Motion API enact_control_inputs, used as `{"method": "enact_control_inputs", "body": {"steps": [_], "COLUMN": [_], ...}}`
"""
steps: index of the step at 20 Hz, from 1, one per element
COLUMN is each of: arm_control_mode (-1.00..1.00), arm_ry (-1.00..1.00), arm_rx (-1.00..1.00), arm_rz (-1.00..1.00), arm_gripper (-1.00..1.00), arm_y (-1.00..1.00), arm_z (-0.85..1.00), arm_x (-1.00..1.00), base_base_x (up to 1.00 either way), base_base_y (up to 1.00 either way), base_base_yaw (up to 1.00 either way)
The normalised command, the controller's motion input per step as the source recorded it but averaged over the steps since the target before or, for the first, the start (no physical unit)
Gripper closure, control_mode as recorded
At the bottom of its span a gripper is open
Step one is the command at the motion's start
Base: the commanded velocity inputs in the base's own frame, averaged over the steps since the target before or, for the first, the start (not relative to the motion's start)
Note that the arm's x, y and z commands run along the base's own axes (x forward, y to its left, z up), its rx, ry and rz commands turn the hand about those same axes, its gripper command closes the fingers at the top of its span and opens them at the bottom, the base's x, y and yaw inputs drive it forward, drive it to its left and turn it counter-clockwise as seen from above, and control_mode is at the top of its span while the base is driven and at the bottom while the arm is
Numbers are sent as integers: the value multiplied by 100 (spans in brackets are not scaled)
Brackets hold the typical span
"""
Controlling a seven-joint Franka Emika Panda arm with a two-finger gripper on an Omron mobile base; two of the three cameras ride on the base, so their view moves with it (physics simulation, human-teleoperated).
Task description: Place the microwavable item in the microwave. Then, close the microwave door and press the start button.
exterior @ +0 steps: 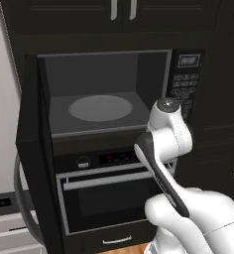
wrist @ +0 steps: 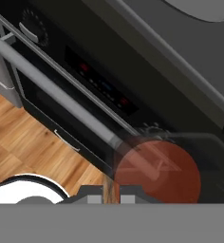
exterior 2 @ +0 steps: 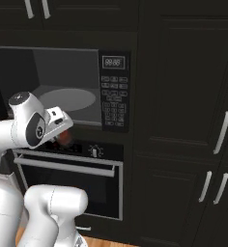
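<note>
Black built-in microwave (exterior: 109,94) w/ wide black door (exterior: 37,163) swung open, grey turntable bare; black oven w/ horizontal silver bar handle (wrist: 57,97) below, wood floor underneath.
Small reddish-brown squat cylinder (wrist: 156,171) pinched in two-finger gripper (wrist: 111,192), in the air in front of oven's control strip, below microwave cavity.

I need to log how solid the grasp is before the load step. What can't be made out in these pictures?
- Jaws: hidden by the arm's own wrist in both base views.
- Reddish item: blurred and translucent in the hand view; grip contact unreadable.
- Microwave keypad labels: too small.
- Microwave door: bottom cut off, left base view.
</note>
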Motion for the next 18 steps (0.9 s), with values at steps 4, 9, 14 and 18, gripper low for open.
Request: {"method": "enact_control_inputs", "body": {"steps": [4,9,14,18], "arm_control_mode": [100,-100,-100,-100], "arm_ry": [0,0,-22,-21], "arm_rx": [0,0,-3,-4], "arm_rz": [0,0,15,16], "arm_gripper": [100,100,100,100], "arm_y": [0,0,11,31], "arm_z": [0,0,33,41], "arm_x": [0,2,47,73], "base_base_x": [3,0,0,0], "base_base_y": [0,0,0,0], "base_base_yaw": [0,0,0,0]}}
